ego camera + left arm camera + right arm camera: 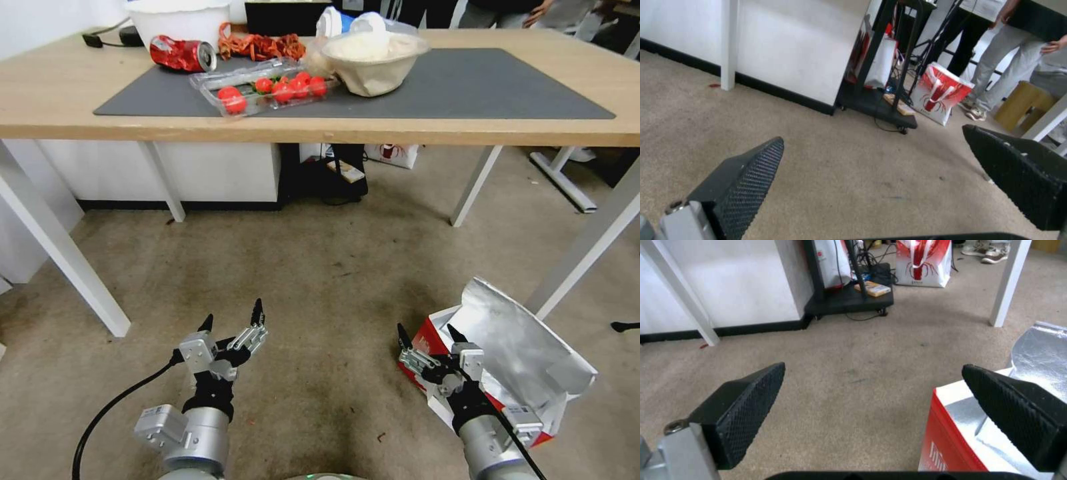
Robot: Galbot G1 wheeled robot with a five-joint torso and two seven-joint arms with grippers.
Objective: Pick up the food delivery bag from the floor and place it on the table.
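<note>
Several things crowd the table (53, 93): a crushed red can (181, 53), a clear tray of tomatoes (270, 88) and a covered white bowl (373, 57), all on or at the edge of a dark grey mat (480, 87). Down on the floor (320, 280), the food delivery bag (527, 353) stands open beside a white table leg, foil lining showing. Just at its red near corner hangs the right gripper (428, 335), fingers spread wide, holding nothing. Over bare carpet, well apart from the bag, the left gripper (231, 319) is likewise spread and empty. Beyond the table, the right wrist view shows a second red-and-white bag (923, 261) with a lobster print.
</note>
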